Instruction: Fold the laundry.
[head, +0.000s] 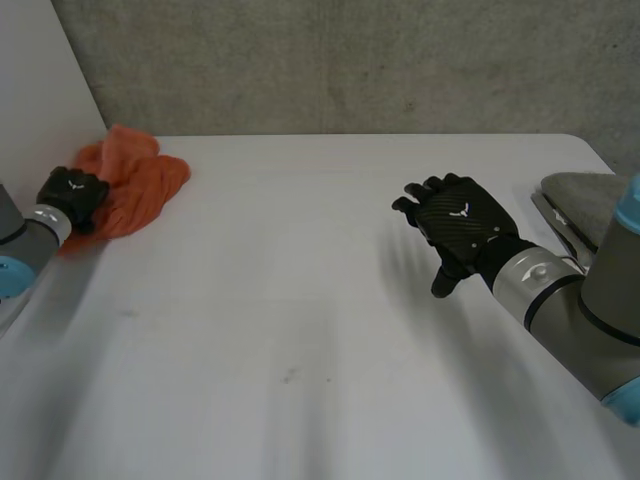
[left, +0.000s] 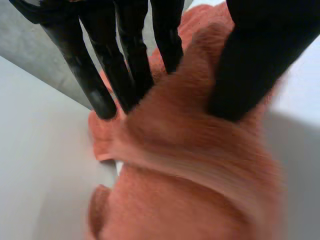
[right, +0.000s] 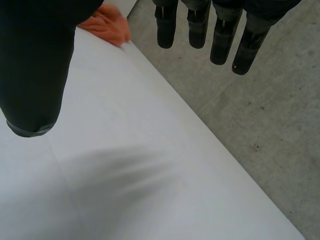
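Orange cloth (head: 135, 185) is lying bunched at the far left corner of the worktop (head: 320, 330), the left robot hand (head: 73, 194) pinching it, the right robot hand (head: 455, 225) hovering spread; fetching seems in hand, next calling for dragging it centreward and flattening.

Illumination: soft, even, moderately bright. The white tabletop (head: 330, 300) reads brightest near the orange cloth (head: 140, 185), greying away from it toward the camera. The concrete wall (head: 350, 60) beyond the cloth is dimmer, uniformly lit. Cloth folds show gentle shading.
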